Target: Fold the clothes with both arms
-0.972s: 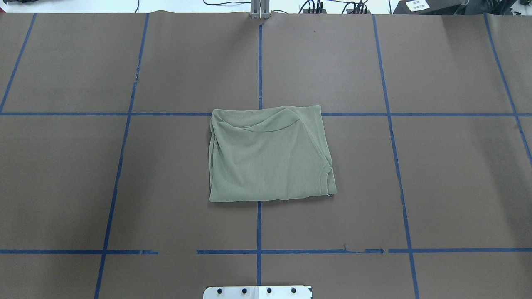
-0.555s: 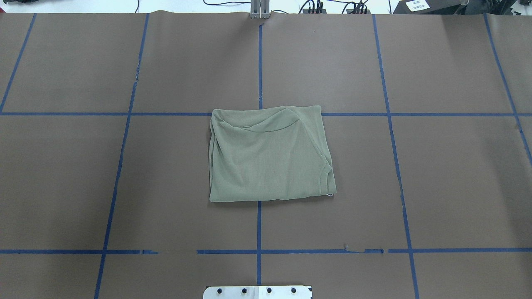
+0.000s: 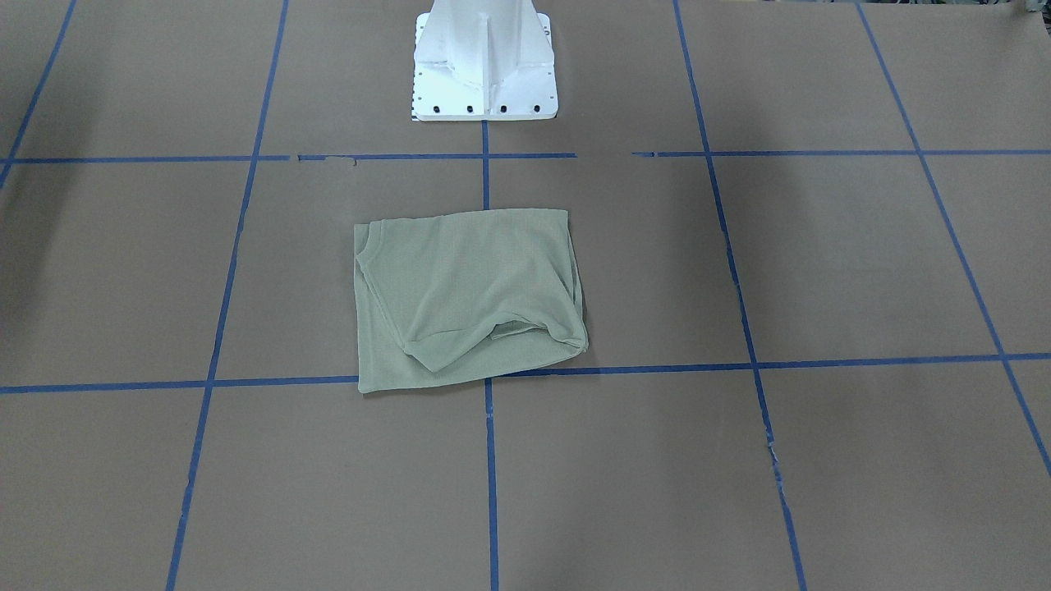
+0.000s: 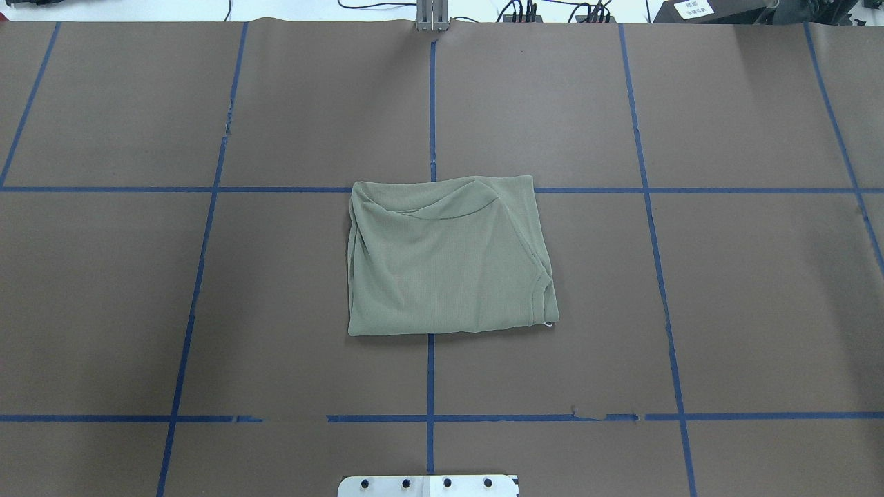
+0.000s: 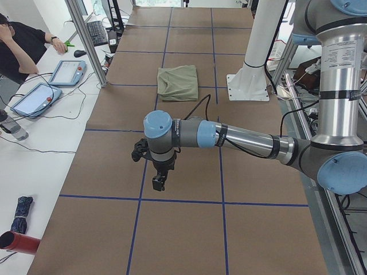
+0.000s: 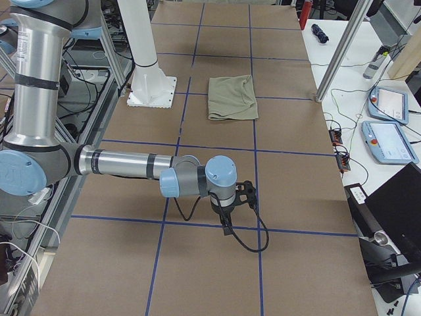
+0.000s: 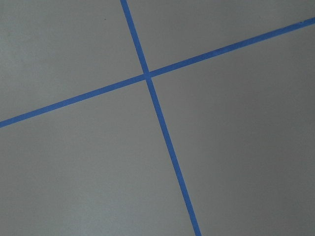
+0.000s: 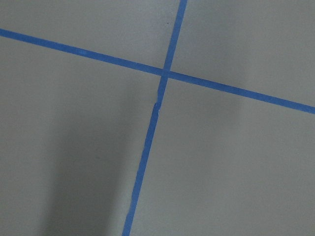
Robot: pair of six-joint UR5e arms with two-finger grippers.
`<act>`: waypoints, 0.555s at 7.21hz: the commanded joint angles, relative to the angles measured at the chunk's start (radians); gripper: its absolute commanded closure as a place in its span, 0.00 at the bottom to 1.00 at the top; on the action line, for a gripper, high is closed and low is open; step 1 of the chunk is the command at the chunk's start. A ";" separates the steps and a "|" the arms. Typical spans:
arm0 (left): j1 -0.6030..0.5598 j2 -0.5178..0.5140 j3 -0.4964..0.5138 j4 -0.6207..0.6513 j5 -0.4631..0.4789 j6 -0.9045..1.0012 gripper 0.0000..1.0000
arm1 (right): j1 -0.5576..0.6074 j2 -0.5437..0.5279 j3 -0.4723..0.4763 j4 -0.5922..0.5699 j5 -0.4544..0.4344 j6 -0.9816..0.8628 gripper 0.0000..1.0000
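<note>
Shirt: found folded into a rough rectangle, flat on the brown-papered table, at its centre and just in front of the white pedestal. The centre line of blue tape is straddled by it. Its edge away from the robot is laid along a cross line of tape. A loose flap with a curved hem is seen along that far edge. A ribbed neckline is seen at the near corner on the robot's right, with a small white scrap showing beneath it.

Left arm: stretched low over the table toward the robot's left end. Left gripper is pointed downward above the paper, well apart from the shirt. It is seen only from the side view, so the spread of its jaws cannot be told.

Right arm: stretched likewise toward the opposite end. Right gripper is pointed downward, well apart from the shirt, with a black cable looped beside it. Its jaw spread cannot be told either.

Wrist views: only paper and one tape crossing are recorded on the left, and another crossing on the right.

Side bench: two tablets and a seated person are noted.
</note>
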 commanded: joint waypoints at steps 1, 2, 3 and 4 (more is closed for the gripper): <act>-0.001 0.002 0.006 -0.002 0.001 -0.002 0.00 | 0.000 0.001 0.011 -0.009 -0.004 -0.001 0.00; -0.001 0.005 0.006 0.000 0.002 -0.002 0.00 | 0.002 0.001 0.017 -0.012 -0.009 0.001 0.00; -0.001 0.016 0.006 -0.002 0.001 -0.001 0.00 | 0.000 0.013 0.019 -0.064 -0.012 0.003 0.00; -0.001 0.017 0.006 -0.002 0.001 -0.001 0.00 | 0.000 0.013 0.049 -0.114 -0.013 0.003 0.00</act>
